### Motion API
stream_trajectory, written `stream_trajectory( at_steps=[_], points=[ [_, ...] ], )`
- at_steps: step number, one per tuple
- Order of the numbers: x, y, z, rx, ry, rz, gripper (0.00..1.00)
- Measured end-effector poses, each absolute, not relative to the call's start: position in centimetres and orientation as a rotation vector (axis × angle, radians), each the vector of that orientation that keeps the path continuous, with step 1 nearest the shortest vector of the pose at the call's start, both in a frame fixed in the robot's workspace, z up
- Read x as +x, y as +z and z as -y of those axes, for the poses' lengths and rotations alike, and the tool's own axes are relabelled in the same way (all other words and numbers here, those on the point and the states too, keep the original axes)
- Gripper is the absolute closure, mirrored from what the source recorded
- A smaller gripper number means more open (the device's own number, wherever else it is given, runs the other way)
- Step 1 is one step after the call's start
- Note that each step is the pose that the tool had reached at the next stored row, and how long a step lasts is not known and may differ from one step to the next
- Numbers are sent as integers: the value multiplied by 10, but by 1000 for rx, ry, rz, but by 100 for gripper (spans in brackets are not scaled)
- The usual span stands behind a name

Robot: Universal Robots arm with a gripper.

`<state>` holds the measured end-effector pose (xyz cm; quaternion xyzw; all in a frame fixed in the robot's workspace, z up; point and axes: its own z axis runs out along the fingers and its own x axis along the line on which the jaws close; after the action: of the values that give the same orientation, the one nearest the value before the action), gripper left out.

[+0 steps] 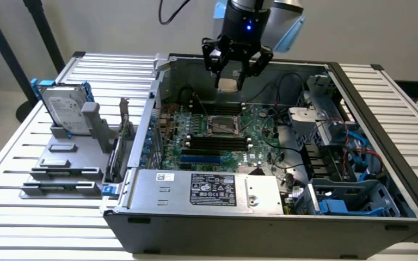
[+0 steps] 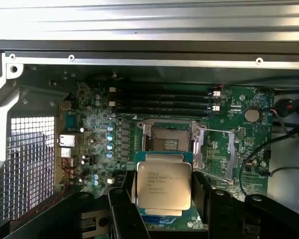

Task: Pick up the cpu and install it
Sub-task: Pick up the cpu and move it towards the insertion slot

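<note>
Where my pincer hangs: the gripper [image 1: 228, 81] is over the back part of the open computer case [image 1: 267, 235], above the motherboard [image 1: 263, 124] and clear of it.
Pincer opening: I see the jaws set fairly wide, one dark finger [image 2: 120, 201] on each side of the chip and pressed to its opposite edges.
What it holds: the cpu [image 2: 163, 186], lying flat and level between the fingers, silver lid facing my wrist camera.
Cpu in the exterior view: a small pale square [image 1: 228, 84] between the fingertips, raised above the board.
Socket: the cpu socket [image 2: 170, 134] lies open on the board, just beyond the held chip in the wrist view; in the exterior view the socket [image 1: 220, 126] sits well below the chip, apart from it.
Hard to make out: I cannot read the print on the lid.
Hidden: the fingers cover the chip's side edges, and its underside faces away from me.
Cut off: the arm runs out of the exterior view's top edge.
Elsewhere: a hard drive [image 1: 63, 111] stands upright on the table [image 1: 20, 163], at the exterior view's left.
</note>
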<state>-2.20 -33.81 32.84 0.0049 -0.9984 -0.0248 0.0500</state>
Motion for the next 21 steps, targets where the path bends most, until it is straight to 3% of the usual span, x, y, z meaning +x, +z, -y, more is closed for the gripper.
stream_trajectory(
  at_steps=[21],
  points=[
    [-19, 297, 335, 14, -82, 3041, 45]
  ],
)
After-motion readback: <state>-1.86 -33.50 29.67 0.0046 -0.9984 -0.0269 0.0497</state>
